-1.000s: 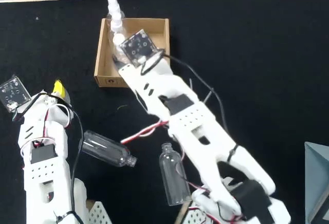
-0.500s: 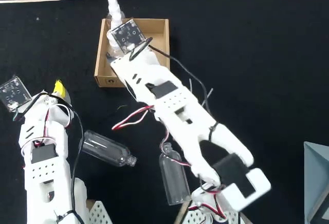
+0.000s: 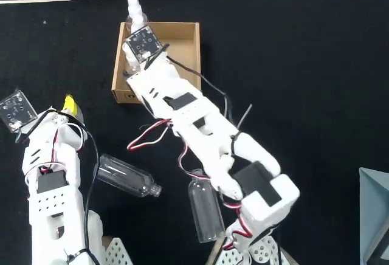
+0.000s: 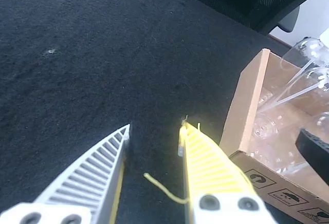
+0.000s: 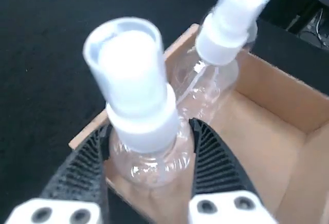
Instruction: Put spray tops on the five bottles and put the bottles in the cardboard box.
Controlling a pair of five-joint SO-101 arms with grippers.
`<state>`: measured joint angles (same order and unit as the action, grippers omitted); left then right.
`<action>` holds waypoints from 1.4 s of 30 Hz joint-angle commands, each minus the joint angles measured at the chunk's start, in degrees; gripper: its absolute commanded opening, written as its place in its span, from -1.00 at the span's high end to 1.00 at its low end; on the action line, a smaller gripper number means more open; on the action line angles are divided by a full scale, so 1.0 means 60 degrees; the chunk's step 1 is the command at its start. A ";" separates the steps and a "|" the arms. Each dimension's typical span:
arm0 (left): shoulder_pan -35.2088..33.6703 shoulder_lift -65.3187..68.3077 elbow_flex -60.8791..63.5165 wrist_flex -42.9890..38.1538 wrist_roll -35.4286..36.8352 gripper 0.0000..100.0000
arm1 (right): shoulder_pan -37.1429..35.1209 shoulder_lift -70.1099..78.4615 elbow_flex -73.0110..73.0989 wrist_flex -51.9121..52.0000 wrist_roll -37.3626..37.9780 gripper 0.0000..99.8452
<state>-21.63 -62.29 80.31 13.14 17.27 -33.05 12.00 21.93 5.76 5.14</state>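
At a corner of the cardboard box (image 3: 189, 37), the right gripper (image 5: 149, 149) gripped one spray-topped bottle (image 5: 134, 88) by its shoulder, a second capped bottle (image 5: 226, 34) just behind. Two uncapped bottles (image 3: 124, 175) (image 3: 205, 210) lay on the black table (image 3: 304, 64). Left gripper (image 4: 154, 127) hung parted, empty, beside the box.
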 commanded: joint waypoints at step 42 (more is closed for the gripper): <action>-0.0344 -0.0176 -0.0066 -0.0190 0.0015 0.73 | -0.0308 0.0842 -0.1121 0.0205 -0.0059 0.67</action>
<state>-22.86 -62.29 80.31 13.14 17.27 -33.49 17.36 18.15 5.93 4.88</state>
